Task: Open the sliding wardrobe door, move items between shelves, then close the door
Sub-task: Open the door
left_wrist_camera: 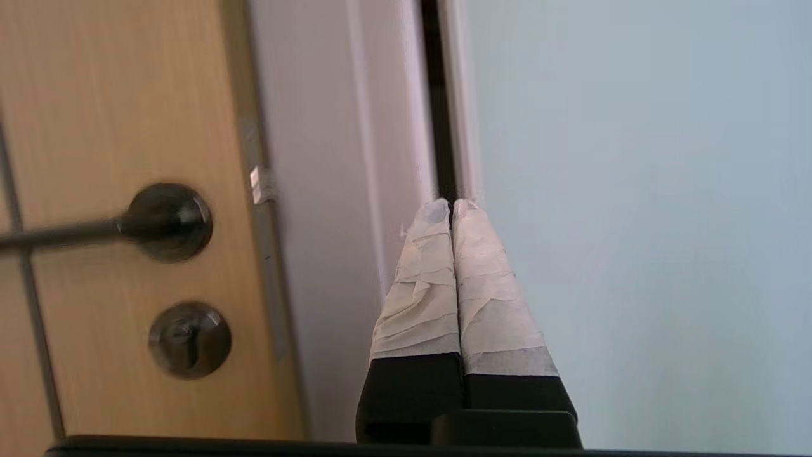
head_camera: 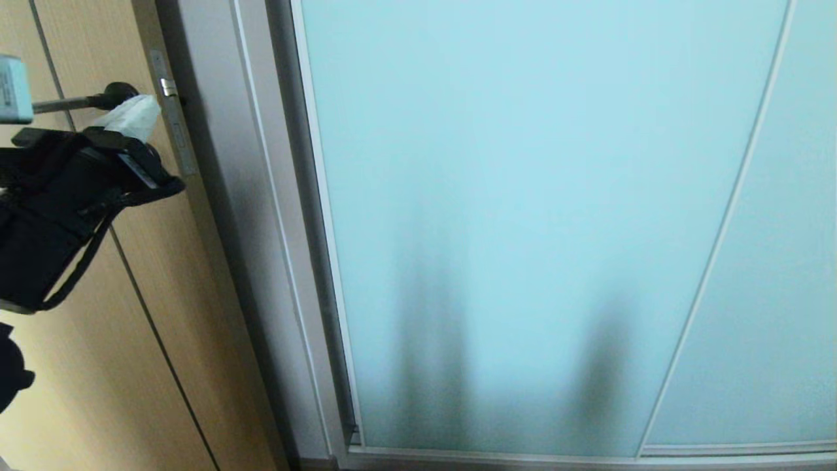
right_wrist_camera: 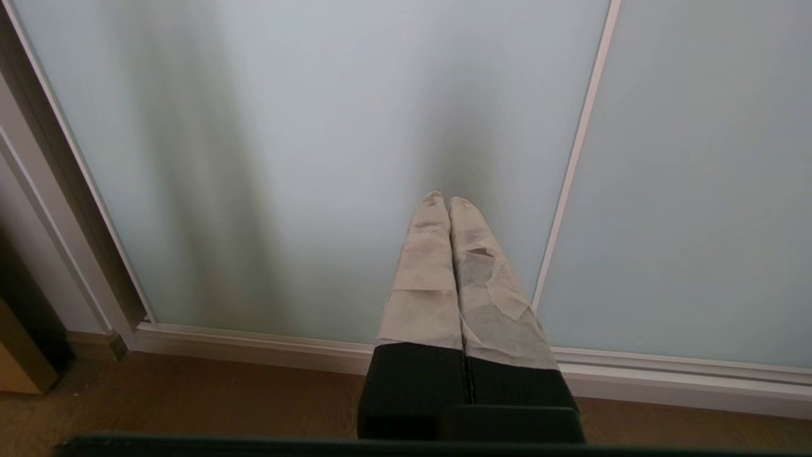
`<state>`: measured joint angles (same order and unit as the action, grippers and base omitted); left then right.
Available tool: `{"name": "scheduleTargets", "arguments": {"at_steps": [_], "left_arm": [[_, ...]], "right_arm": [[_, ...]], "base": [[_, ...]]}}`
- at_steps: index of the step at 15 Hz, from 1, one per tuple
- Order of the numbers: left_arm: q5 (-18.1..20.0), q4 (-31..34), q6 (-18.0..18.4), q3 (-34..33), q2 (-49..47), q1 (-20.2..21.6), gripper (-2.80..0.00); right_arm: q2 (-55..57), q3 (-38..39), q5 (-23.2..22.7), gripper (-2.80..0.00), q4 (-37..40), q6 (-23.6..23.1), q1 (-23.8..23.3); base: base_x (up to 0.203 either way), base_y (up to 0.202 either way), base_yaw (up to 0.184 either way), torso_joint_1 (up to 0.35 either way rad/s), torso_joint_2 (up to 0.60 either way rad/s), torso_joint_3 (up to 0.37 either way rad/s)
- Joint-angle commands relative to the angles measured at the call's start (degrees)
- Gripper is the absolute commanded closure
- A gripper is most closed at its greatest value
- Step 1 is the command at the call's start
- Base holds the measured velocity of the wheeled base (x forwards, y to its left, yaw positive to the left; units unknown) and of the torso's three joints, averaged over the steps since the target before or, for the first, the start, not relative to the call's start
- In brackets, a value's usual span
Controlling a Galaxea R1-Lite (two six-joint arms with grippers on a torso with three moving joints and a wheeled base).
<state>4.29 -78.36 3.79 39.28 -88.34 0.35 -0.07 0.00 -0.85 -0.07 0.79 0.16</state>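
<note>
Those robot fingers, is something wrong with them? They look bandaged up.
Only wear. Both grippers are shut, their fingers wrapped in pale tape. On the right gripper the tape on one finger is torn and peeling. The left gripper's tape looks whole. The sliding wardrobe door is slightly open and looks undamaged.

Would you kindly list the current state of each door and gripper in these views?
sliding wardrobe door: slightly open.
wooden door: open, lever handle level.
left gripper: shut, empty, raised before the sliding door's left edge.
right gripper: shut, empty, pointing at the glass low near the floor.
</note>
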Motion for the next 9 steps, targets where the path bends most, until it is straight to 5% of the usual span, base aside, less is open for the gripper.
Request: {"name": "scheduleTargets", "arguments": {"at_steps": [1, 9], "left_arm": [[-2.4, 0.4, 0.1, -2.5, -3.7, -0.3, 0.00], [-5.2, 4.6, -0.4, 1.3, -9.2, -1.7, 0.00]], "right_arm": [[0.0, 0.0, 0.0, 0.00, 0.0, 0.0, -0.1], [0.0, 0.0, 0.0, 0.00, 0.0, 0.0, -0.1]], "base": [[0.000, 0.000, 0.000, 0.000, 0.00, 0.000], [0.000, 0.000, 0.000, 0.000, 0.00, 0.000]]}}
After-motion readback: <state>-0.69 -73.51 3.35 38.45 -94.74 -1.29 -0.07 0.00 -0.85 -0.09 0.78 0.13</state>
